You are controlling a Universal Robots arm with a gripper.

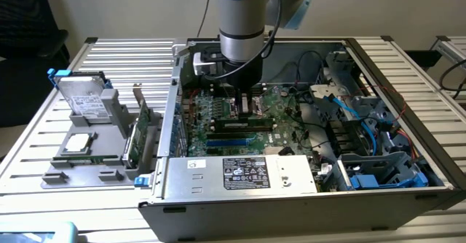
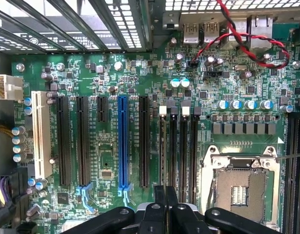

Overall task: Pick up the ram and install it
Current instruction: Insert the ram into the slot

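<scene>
Green board fills the open case [image 1: 437, 185], and in the exterior view we see the arm [image 1: 242, 19] standing straight down over it. Its gripper [image 1: 246, 107] is low above the motherboard [image 1: 218, 112], fingers pressed together. We cannot tell whether they pinch the ram; it is hidden from us here. Outside the case, toward the exterior view's left, a grey tray [image 1: 62, 175] carries other parts.

In the wrist view, we see the closed fingertips [image 2: 165, 207] just above the narrow black slots [image 2: 181, 151], beside the socket [image 2: 240, 187].
</scene>
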